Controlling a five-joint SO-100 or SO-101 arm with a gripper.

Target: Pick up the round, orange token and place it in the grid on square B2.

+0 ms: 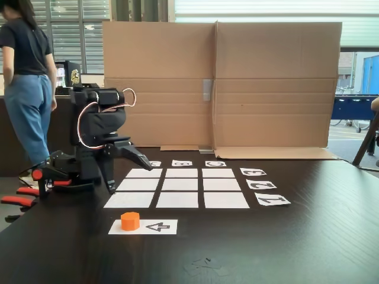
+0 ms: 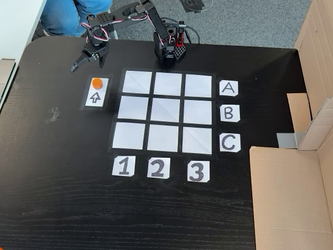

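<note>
**Orange token on the arrow strip, gripper parted above the table**

Nearest the camera in a fixed view lies the dark wooden table (image 1: 284,248), bare across the lower frame and wide open on the right. Behind it a folded cardboard screen (image 1: 237,89) closes off the back; in the other fixed view its flaps line the right edge. A person (image 1: 26,83) stands at upper left, cut by the frame.

The grid (image 2: 167,111) of nine white sheets fills the middle of the table, with square B2 (image 2: 167,110) at its centre, bare. Cards A, B, C (image 2: 229,113) run down its right side and 1, 2, 3 (image 2: 157,168) along its lower edge.

The black arm (image 2: 135,13) reaches toward upper left; its gripper (image 2: 88,61) hangs with fingers somewhat spread, holding nothing, just above the arrow strip (image 2: 97,92). The token (image 2: 97,83) sits on the strip's upper end, left of the grid, apart from the fingers.
</note>
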